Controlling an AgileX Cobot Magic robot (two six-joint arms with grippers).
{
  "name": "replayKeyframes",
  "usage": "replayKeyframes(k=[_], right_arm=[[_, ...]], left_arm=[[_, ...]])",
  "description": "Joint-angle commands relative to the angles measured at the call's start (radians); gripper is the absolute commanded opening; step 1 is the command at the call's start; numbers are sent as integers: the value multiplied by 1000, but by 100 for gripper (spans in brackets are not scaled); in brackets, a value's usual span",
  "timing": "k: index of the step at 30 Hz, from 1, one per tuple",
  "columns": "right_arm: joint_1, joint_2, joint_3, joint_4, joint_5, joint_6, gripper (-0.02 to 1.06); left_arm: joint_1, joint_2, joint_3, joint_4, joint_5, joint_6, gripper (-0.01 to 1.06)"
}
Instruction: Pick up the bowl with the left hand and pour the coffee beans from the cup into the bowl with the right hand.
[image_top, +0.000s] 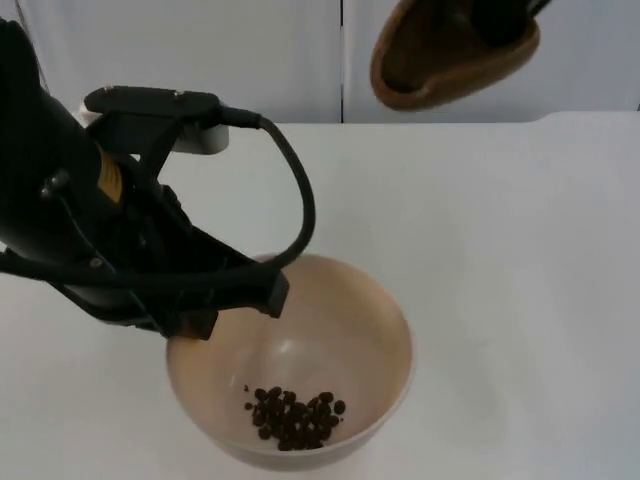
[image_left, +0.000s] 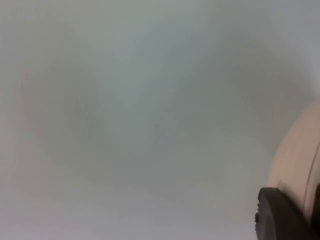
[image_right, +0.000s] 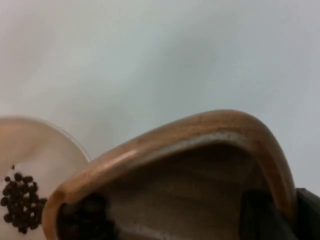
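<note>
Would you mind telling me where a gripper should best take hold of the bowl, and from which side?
Probably by the thin rim, one finger inside the wall and one outside. The bowl is wide and rounded, too broad to span. The left gripper already grips the rim on the side away from the coffee beans.

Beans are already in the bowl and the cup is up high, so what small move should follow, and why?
Probably tip the wooden cup further: dark beans seem left inside it. The right hand holds it above the table, and the left hand grips the bowl rim, coffee beans inside.
</note>
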Motion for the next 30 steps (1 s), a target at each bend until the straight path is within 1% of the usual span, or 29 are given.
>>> replayKeyframes(k=[1,4,5,6,9,10,13,15,17,20,22,26,27,28,30], right_arm=[[-8,-9,-2,19,-23,-10,0],[-8,-7,-2,15,-24,-10,0],[-8,-7,-2,15,-24,-10,0],[-8,-5,-2,15,-33,-7,0],[-8,-5,-2,15,-72,24,0],[-8,-5,-2,15,-72,24,0],[-8,-1,-2,13,-112,55,0],[-25,13,-2,19,-120,74,0],[-35,22,2,27,-122,76,0],[-74,44,31,66,-150,76,0],[-82,49,48,71,-161,76,0],[-125,49,165,82,-264,103,0],[-137,49,193,93,-287,103,0],[-137,49,193,93,-287,103,0],[-158,49,262,93,-342,121,0]], left_arm=[[16,0,-6,-9,-17,-16,0],[80,0,-6,-11,-14,-16,0],[80,0,-6,-11,-14,-16,0],[123,0,-6,-13,-13,-16,0],[206,0,-6,-48,-14,-9,0],[206,0,-6,-48,-14,-9,0],[269,0,-6,-76,-14,21,0],[302,0,-6,-92,-14,36,0],[314,0,-6,-95,-14,38,0],[338,0,-4,-101,-17,53,0],[346,0,-2,-101,-22,53,0],[369,0,19,-102,-74,55,0],[376,0,22,-102,-76,55,0],[376,0,22,-102,-76,55,0],[394,0,22,-102,-81,55,0]])
